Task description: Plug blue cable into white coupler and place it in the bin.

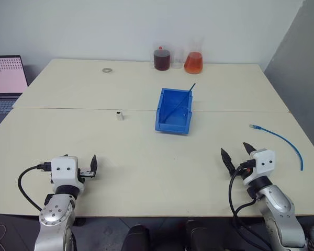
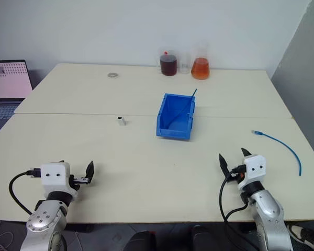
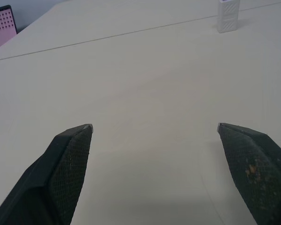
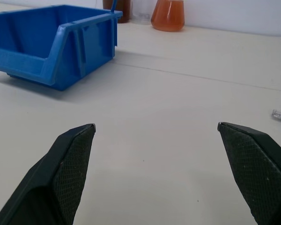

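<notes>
**Both claws wide, nothing picked up yet**

Taking the bin (image 1: 174, 111) as landmark: the left claw (image 1: 89, 168) sits near the worktop's (image 1: 146, 157) front edge, well left of the bin, fingers spread wide and empty. The white coupler (image 1: 119, 115) stands just left of the bin, ahead of that claw; its socket direction is hard to tell. The right claw (image 1: 235, 153), also wide and empty, waits right of the bin. The blue cable (image 1: 282, 140) curves further right, its clear plug nearest that claw. Best grip close behind the plug, so it stays stiff for insertion.
</notes>
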